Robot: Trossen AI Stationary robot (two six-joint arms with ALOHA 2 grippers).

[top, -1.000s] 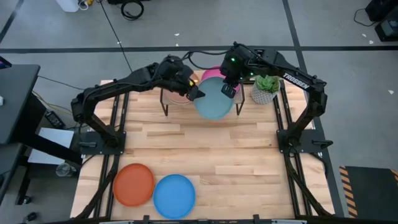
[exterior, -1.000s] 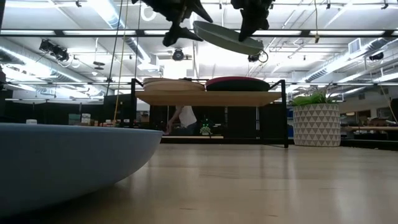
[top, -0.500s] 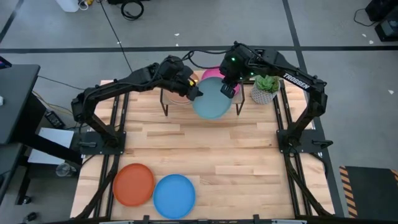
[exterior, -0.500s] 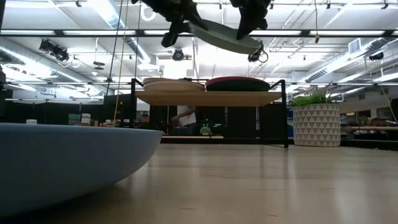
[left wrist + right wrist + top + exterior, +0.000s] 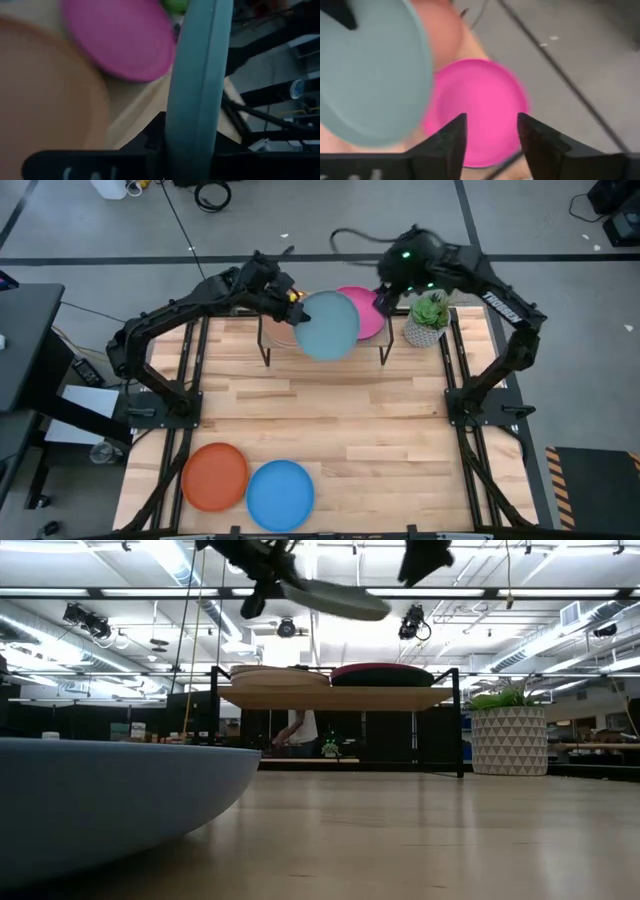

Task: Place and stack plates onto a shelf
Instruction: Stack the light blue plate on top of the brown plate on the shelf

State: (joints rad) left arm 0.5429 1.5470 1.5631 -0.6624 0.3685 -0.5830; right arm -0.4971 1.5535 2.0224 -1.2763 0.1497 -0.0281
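Observation:
My left gripper [image 5: 294, 308] is shut on a light teal plate [image 5: 328, 325], which hangs in the air above the shelf [image 5: 335, 697]. A pink plate [image 5: 365, 312] lies on the right half of the shelf's top and a tan plate [image 5: 45, 100] on its left half. To the right of the teal plate and higher up, my right gripper [image 5: 492, 140] stands open over the pink plate [image 5: 480, 110] and touches nothing. An orange plate [image 5: 214, 476] and a blue plate [image 5: 280, 495] lie flat on the table near its front edge. My left gripper pinches the teal plate's rim [image 5: 187, 145] on the plate's left side between its two fingers. It comes at the plate from the table's left, slanting down. The plate is clear of the shelf and sticks out to the right, its free right edge [image 5: 380, 610] tilted downward.
A potted plant [image 5: 428, 320] in a white patterned pot stands just right of the shelf. The blue plate [image 5: 100, 800] fills the low view's near left. Bare wooden table lies between the shelf and the two front plates.
My left gripper has shut on the teal plate's left rim and carried it a little toward the table's left and far edges. My right gripper has opened, let go of the plate's right side, and moved up and toward the far right.

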